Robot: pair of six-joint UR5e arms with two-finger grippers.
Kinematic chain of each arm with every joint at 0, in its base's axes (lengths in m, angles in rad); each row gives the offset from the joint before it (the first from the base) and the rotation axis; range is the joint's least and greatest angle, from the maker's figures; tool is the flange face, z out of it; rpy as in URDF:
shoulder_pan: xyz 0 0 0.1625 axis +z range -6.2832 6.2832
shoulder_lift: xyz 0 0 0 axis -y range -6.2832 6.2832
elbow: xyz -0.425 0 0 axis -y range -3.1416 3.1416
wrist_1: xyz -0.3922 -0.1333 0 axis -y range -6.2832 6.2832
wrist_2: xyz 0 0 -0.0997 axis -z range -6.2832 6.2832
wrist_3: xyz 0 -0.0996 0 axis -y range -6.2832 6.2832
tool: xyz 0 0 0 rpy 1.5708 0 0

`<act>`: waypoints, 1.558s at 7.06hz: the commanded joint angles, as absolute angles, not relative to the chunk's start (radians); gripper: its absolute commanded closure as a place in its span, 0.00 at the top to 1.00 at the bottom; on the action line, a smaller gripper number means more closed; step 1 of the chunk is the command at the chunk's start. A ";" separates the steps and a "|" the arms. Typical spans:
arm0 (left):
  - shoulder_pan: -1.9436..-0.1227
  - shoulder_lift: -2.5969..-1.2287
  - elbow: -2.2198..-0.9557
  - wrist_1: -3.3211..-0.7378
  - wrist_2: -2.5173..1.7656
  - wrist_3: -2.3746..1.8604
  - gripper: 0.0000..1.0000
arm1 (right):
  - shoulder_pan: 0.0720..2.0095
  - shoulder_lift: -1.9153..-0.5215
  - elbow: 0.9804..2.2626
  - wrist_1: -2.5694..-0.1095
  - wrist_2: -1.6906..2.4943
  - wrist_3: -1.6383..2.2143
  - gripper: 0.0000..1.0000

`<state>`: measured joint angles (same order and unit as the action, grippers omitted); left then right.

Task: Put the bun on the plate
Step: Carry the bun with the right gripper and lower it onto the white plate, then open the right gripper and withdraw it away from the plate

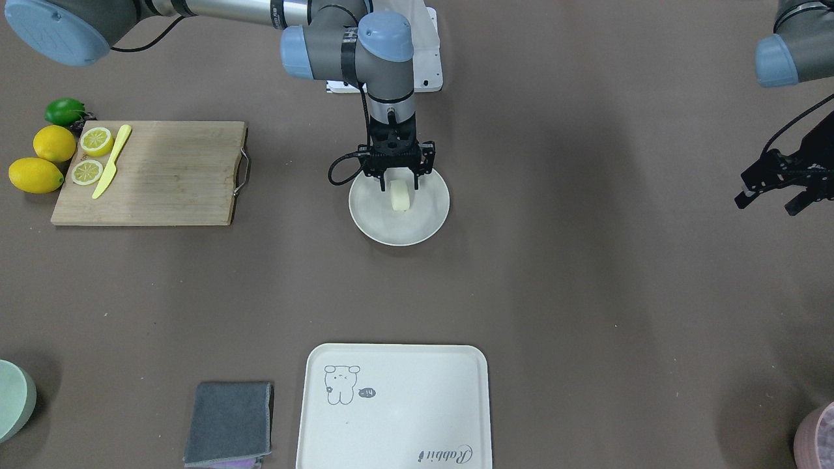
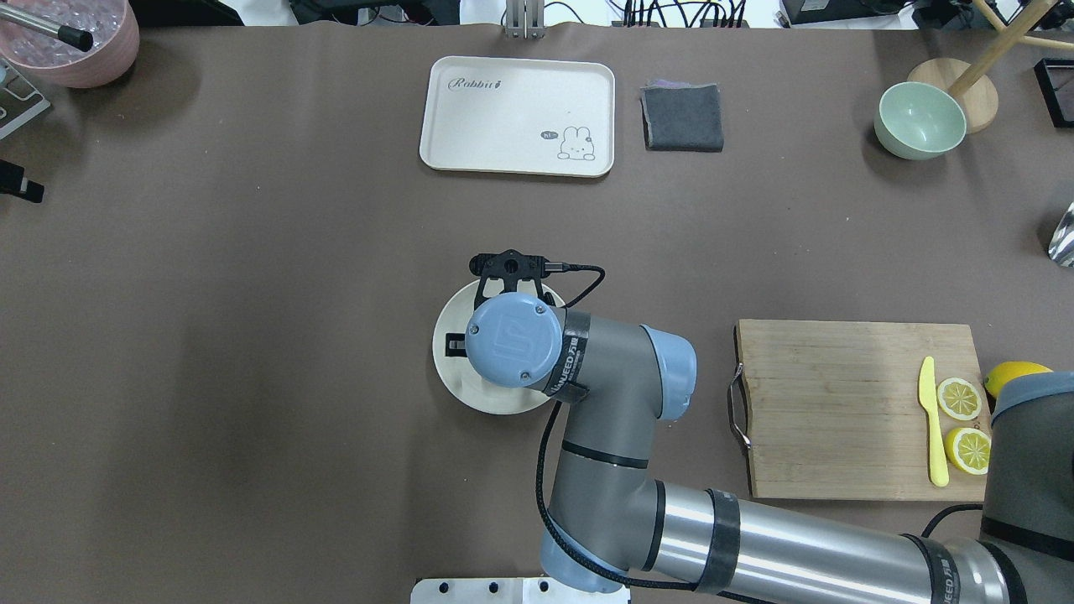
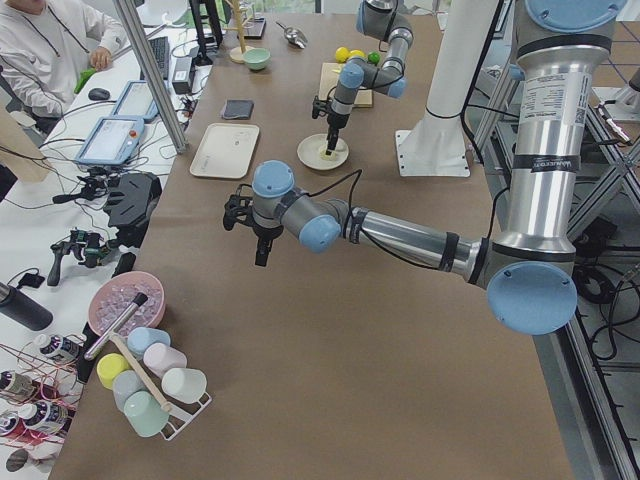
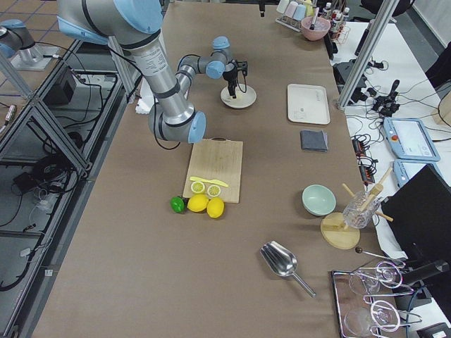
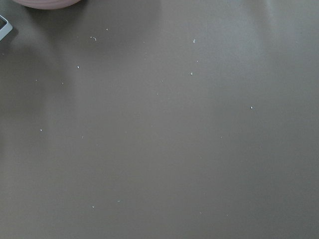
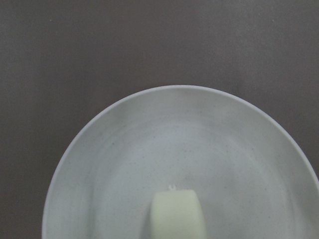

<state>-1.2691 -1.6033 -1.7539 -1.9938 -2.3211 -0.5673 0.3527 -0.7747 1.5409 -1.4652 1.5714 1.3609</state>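
At left, a wooden cutting board (image 1: 163, 176) bears a yellow plastic knife (image 1: 112, 161) and two lemon halves (image 1: 96, 141). A cream rectangular tray (image 1: 404, 417) lies bottom centre, beside a folded grey cloth (image 1: 229, 422).

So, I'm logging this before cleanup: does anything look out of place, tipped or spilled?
Nothing stands out. The bun sits inside the plate, below the right tool, and nothing looks spilled or damaged.

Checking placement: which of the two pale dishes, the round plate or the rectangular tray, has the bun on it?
The round plate, beneath the right end effector: the bun lies on it. The rectangular tray bears only a drawing.
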 commanded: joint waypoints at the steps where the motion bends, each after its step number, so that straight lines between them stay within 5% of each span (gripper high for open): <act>1: -1.369 -1.553 -1.761 -1.897 -2.332 -0.370 0.98 | 0.457 -0.805 1.571 -1.470 1.655 1.303 1.00; 5: -1.595 -1.499 -1.747 -1.354 -2.313 0.141 0.98 | 0.772 -1.021 1.768 -1.607 1.942 0.958 1.00; 7: -1.624 -1.494 -1.757 -1.403 -2.284 0.140 0.98 | 0.907 -1.276 1.908 -1.620 1.985 0.687 1.00; 11: -1.617 -1.503 -1.755 -1.407 -2.293 0.140 0.98 | 1.370 -1.667 1.908 -1.603 2.207 0.014 1.00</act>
<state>-1.6194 -1.5029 -1.7543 -1.4066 -2.2925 0.1396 1.2240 -1.5593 1.9114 -1.6022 2.1476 0.2283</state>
